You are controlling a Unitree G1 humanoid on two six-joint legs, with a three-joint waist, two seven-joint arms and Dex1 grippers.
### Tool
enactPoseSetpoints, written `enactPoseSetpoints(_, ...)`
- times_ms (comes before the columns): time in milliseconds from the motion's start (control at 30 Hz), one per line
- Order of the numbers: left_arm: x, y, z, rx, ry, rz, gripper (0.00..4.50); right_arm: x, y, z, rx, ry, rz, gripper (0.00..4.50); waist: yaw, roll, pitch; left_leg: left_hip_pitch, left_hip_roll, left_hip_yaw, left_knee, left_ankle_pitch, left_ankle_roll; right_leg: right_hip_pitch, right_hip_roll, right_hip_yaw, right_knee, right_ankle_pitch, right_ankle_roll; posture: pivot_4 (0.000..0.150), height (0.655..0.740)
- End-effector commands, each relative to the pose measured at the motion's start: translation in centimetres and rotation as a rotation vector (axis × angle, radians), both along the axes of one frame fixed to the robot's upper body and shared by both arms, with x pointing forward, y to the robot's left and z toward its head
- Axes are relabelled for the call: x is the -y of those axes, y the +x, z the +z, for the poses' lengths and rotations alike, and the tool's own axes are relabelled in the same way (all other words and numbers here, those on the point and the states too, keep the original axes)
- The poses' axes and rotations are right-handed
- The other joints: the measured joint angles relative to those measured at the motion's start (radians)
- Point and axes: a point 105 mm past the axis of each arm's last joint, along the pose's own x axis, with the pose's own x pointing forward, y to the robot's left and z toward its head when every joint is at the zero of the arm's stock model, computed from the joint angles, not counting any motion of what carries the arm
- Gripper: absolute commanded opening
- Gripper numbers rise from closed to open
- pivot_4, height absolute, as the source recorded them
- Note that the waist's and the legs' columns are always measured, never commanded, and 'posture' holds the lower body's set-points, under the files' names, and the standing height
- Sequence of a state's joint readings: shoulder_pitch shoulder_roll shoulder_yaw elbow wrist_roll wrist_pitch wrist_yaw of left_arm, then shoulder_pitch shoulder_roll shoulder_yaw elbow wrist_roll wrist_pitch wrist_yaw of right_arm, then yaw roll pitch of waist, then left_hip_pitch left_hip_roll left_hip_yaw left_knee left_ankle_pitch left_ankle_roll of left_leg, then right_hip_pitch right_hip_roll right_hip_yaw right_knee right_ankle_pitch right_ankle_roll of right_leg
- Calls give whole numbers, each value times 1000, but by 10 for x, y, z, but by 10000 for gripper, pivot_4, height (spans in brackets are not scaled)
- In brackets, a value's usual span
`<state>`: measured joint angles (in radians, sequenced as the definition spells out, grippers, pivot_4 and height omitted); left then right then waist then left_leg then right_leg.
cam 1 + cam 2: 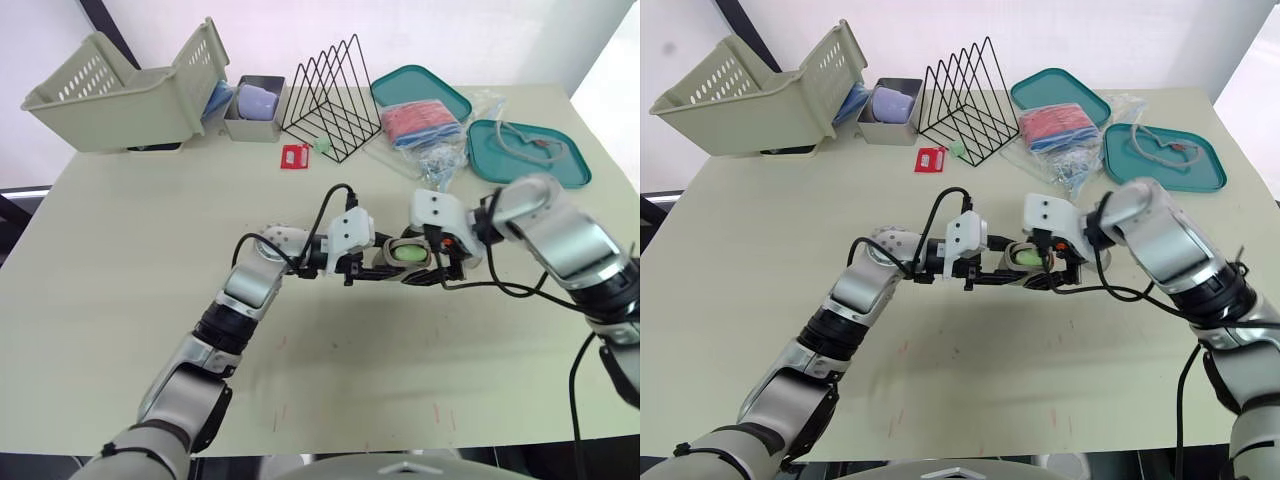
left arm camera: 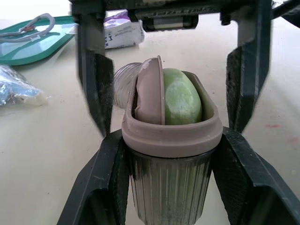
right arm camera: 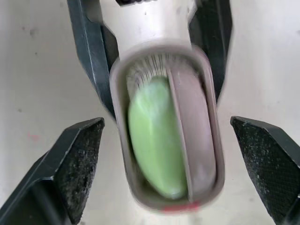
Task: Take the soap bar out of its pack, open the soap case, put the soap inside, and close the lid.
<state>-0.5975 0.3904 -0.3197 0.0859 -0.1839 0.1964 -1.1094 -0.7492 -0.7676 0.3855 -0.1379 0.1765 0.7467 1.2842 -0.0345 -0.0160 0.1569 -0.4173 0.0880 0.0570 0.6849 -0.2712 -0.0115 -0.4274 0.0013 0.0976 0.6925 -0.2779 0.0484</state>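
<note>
Two grippers meet near the middle of the pale desk (image 1: 120,300), a little toward its right edge. Left gripper (image 2: 171,154) is clamped on the soap case (image 2: 169,192), one black finger pressed to each long side of the body. The body is smoky clear plastic with fine parallel ribs, topped by a smooth taupe rim, oval with rounded ends. Case is open. Soap (image 2: 182,101) sits inside: a pale green, matte, rounded bar filling about half the opening. Touching it alongside is a flat taupe panel (image 2: 150,96), set on edge; lid or inner tray, cannot tell. A clear ribbed curved piece (image 2: 123,83) shows just behind the rim. Right gripper (image 3: 166,140) comes at the case from the opposite side and looks into its mouth. Its fingers are spread wide, with the rough-grained black pads (image 3: 77,164) apart from the case on either side, holding nothing. Back left corner of the desk: beige slotted plastic basket (image 1: 110,95). Just beside it is a small grey metal tin (image 1: 253,125) with something lilac in it, then a black wire rack (image 1: 335,95) of triangular loops. A small red card (image 1: 292,157) lies flat in front of the rack. Toward the back right corner: a teal tray (image 1: 415,88), a second teal tray (image 1: 560,170) carrying a pale cord, and between them a crinkled clear bag of red cloth (image 1: 420,122).
</note>
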Motion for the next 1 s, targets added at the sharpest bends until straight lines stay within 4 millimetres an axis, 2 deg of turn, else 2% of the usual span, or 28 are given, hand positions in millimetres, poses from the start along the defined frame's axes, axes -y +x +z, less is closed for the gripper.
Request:
enactPoseSetpoints(33,-6,-1,14,49,-61,-2,19655,7,4,14,99,139,26,45000,-1,0,0,0,0,0,0,0,0,0,0,0,0,0,0,1500,7400)
enactPoseSetpoints(233,-8,-6,22,44,-174,11,19655,33,-5,14,171,420,-42,45000,4,0,0,0,0,0,0,0,0,1,0,0,0,0,0,1500,7400)
enactPoseSetpoints(333,-12,-10,19,36,-186,20,19655,58,-12,20,232,526,-142,45000,12,0,0,0,0,0,0,0,0,1,0,0,0,0,0,1500,7400)
enactPoseSetpoints(467,-16,-13,13,22,-191,29,19655,106,-20,23,317,623,-365,45000,24,0,0,1,0,0,1,0,0,2,0,0,0,0,1,1500,7400)
enactPoseSetpoints(500,-16,-14,12,21,-190,28,19655,122,-25,20,340,626,-433,45000,25,0,0,2,0,0,0,0,0,3,0,0,0,0,1,1500,7400)
enactPoseSetpoints(600,-17,-14,12,17,-195,35,19655,192,-44,12,439,585,-710,45000,35,0,0,3,-1,-2,0,0,0,6,0,-1,-2,0,1,1500,7400)
enactPoseSetpoints(633,-17,-13,12,16,-199,38,19655,209,-52,10,459,574,-775,45000,36,0,0,3,-1,-3,0,0,0,7,0,-2,-4,0,1,1500,7400)
enactPoseSetpoints(700,-18,-13,13,15,-203,42,19655,227,-66,3,461,552,-842,45000,35,1,0,4,-2,-3,0,0,0,8,-1,-2,-5,0,1,1500,7400)
enactPoseSetpoints(833,-20,-11,13,15,-203,49,19655,244,-87,-16,417,485,-901,45000,22,1,-1,7,-2,-5,-2,0,0,12,0,-3,-6,-1,1,1500,7400)
enactPoseSetpoints(1000,-25,-7,14,19,-197,68,19655,248,-87,-11,435,521,-929,45000,12,1,-1,12,-2,-6,-2,0,0,17,0,-2,-7,-1,1,1500,7400)
